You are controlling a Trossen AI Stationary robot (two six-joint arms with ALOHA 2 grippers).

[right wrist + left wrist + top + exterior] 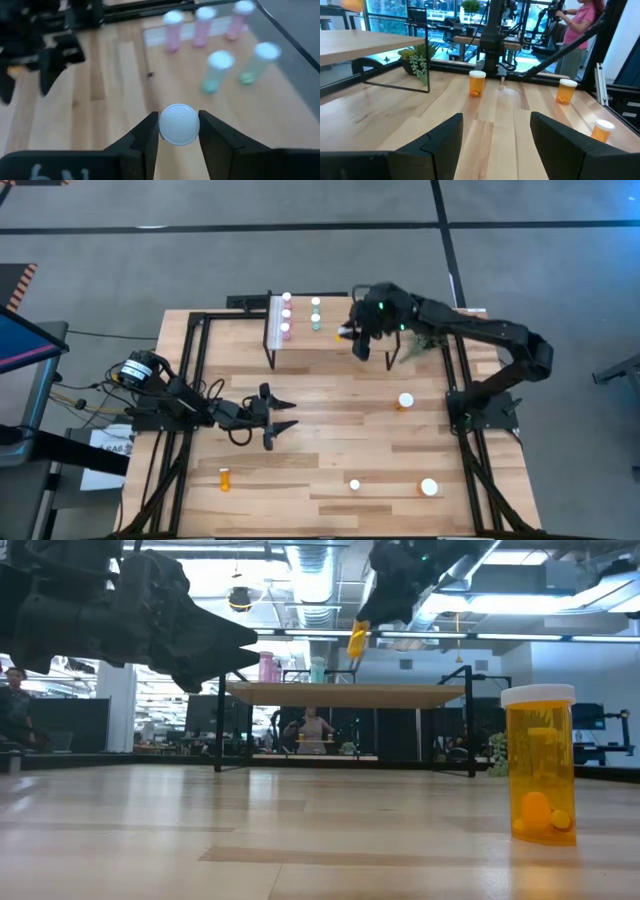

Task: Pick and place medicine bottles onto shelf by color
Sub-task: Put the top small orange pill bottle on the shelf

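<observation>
Right wrist view puts the right gripper [179, 131] low in the frame at centre, its two dark fingers closed on a small bottle whose round white cap [179, 124] faces the camera. From above, this gripper [358, 337] sits in the upper middle of the frame, at the right end of the shelf [300, 345], and a bit of orange, the held orange bottle [345, 333], shows at its tip. In the low view the same bottle [357, 640] hangs from the gripper above the shelf board [350, 694], clear of its surface.

On the shelf, three pink bottles [202, 26] stand in a row along the upper part of the right wrist picture, and two teal-green bottles [217, 71] stand nearer the gripper. From above, the pink ones [286, 312] line up at the left end of the shelf, with the green ones [315, 314] just to their right.

The left gripper [280, 417] hovers in the lower left middle of the overhead frame, well apart from the shelf, its fingers [440, 145] spread with nothing between them.

Other orange bottles stand on the table: a wider one [405, 401] right of centre, another wide one [429, 488] at lower right, a small one [354, 485] at lower centre, and one lying on its side [225, 477] at lower left. A small green plant [425, 340] lies beside the right arm near the table's upper right edge.
</observation>
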